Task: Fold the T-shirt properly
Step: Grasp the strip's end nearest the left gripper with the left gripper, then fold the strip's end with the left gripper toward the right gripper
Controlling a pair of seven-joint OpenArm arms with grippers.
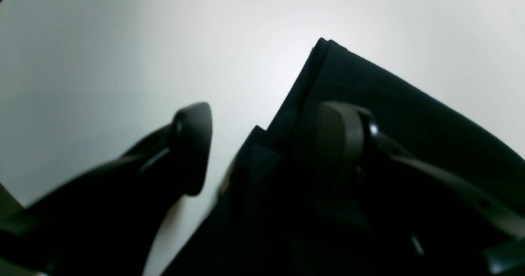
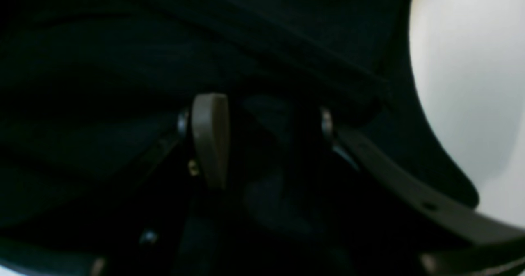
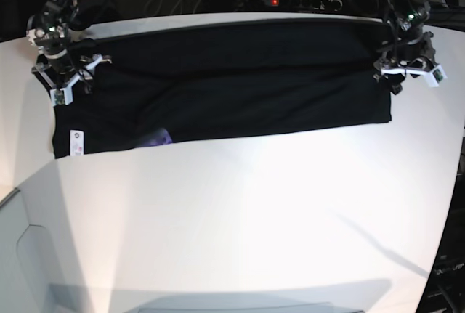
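One black T-shirt [image 3: 240,88] is laid folded along the table's [image 3: 240,211] far edge; its white label [image 3: 75,141], print unreadable, sits at its near-left corner. Both grippers, left [image 1: 262,144] and right [image 2: 266,140], are spread apart, nothing grasped, at the T-shirt's ends.

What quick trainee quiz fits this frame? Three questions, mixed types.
1. True or false: the T-shirt is bunched up in a heap.
2. In the base view, where is the white label? A) the shirt's near-left corner B) its far-right corner C) its middle
3. Fill in: in the left wrist view, the left gripper has its jaws ___.

Key:
1. False. It lies spread wide across the table.
2. A
3. open, with one finger over bare table and the other over the cloth
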